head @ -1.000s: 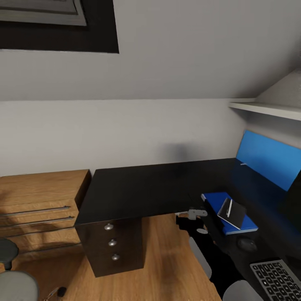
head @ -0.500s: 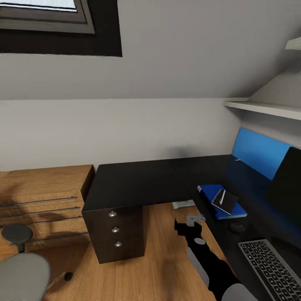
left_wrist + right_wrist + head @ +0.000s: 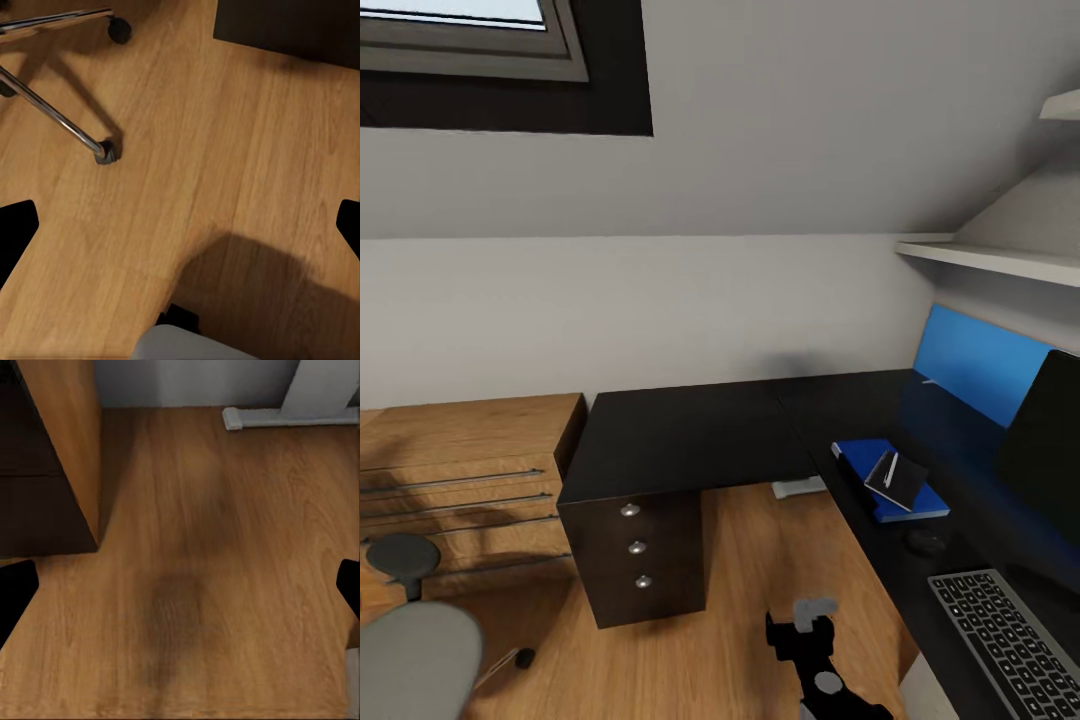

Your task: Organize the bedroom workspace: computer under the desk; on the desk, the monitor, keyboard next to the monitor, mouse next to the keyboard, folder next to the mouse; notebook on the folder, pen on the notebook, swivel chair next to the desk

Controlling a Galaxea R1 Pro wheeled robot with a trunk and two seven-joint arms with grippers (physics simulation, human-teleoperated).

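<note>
The glossy black desk (image 3: 690, 440) runs along the wall and turns down the right side. On its right wing lies the blue folder (image 3: 857, 452), with the black notebook (image 3: 900, 482) on it and the pen (image 3: 890, 468) on the notebook. Nearer to me sit the mouse (image 3: 925, 541) and the keyboard (image 3: 1000, 640), with the monitor (image 3: 1050, 440) at the right edge. The grey swivel chair (image 3: 410, 660) stands at the bottom left; its chrome base (image 3: 52, 112) is on the floor. My right gripper (image 3: 802, 625) hangs open over the floor. My left gripper (image 3: 180, 229) is open above the floor. The computer is out of view.
A light wooden dresser (image 3: 460, 470) stands left of the desk's drawer unit (image 3: 638, 560). A blue wall panel (image 3: 970, 372) and a white shelf (image 3: 990, 260) sit behind the right wing. A white desk foot (image 3: 292, 416) rests on the wooden floor (image 3: 202, 585).
The camera has pulled back from the desk, bringing the chair, keyboard and monitor further into view. My right arm has dropped lower and nearer to me. The desk items have not moved.
</note>
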